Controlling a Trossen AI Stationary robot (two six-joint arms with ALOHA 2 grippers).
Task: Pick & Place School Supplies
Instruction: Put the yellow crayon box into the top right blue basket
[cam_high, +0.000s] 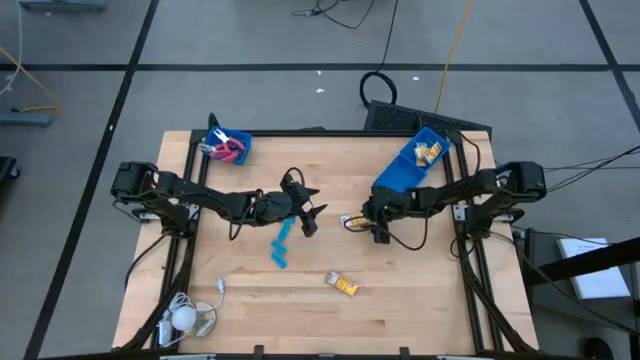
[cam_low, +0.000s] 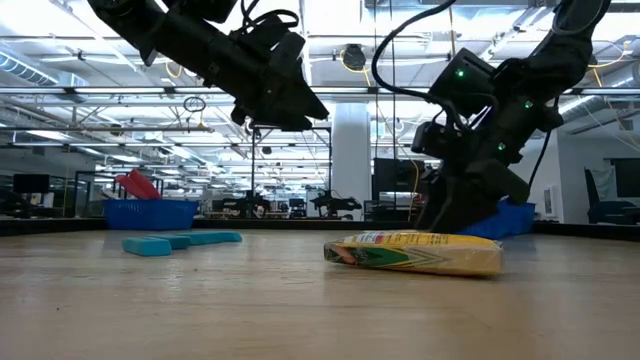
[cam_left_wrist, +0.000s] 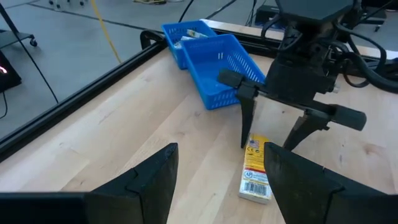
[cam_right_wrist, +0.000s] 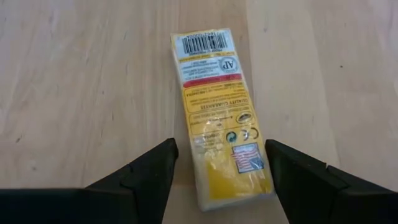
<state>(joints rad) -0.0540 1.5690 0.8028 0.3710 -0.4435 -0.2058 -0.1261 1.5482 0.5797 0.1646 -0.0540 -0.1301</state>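
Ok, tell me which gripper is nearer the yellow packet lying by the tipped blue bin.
Right. The right gripper is open astride the yellow packet; the left gripper is open, farther off across the table, above the light-blue pieces.

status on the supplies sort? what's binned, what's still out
Done: scissors sit in the left bin, some yellow packets in the right bin. In hand: the right gripper, open, straddles a yellow packet lying on the table, not yet gripped. Left: another packet near the front and the light-blue pieces; the left gripper hangs open above the table.

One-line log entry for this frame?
right gripper: open, astride packet | left gripper: open, above table | second packet: loose
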